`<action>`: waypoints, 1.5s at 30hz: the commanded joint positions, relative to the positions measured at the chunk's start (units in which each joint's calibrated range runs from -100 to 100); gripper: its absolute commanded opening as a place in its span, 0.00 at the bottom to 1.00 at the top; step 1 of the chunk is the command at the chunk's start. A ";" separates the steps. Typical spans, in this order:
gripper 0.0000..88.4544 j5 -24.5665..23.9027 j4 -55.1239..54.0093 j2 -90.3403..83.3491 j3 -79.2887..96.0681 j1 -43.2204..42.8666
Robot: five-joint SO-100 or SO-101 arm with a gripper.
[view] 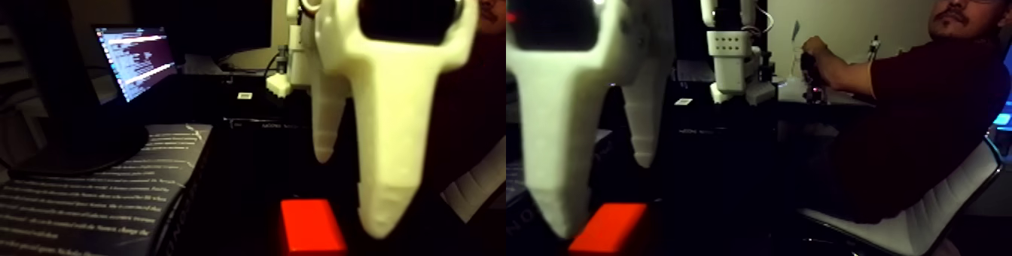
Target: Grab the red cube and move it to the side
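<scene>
The fixed view holds two side-by-side halves taken from close to the gripper. The red cube (pixel 312 225) is a bright red-orange block on the dark table at the bottom of the left half, and the red cube (pixel 610 229) appears again in the right half. My white gripper (pixel 352 193) hangs just above it, open, fingers spread. The large finger (pixel 384 161) ends right beside the cube, and the shorter finger (pixel 327 123) ends higher up. The cube lies below the gap between them, not gripped.
An open laptop (pixel 139 59) and a printed book (pixel 98 191) lie at the left. A person (pixel 926 86) sits on a white chair (pixel 941 206) at the right, hand on a control handle (pixel 813 71). A white arm base (pixel 734 56) stands behind.
</scene>
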 commanded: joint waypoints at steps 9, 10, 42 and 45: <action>0.32 3.41 -0.08 3.31 -3.14 0.17; 0.32 3.41 -0.17 3.73 -3.14 0.17; 0.43 5.68 0.25 8.35 -8.22 3.09; 0.43 5.51 0.51 9.95 -8.40 3.09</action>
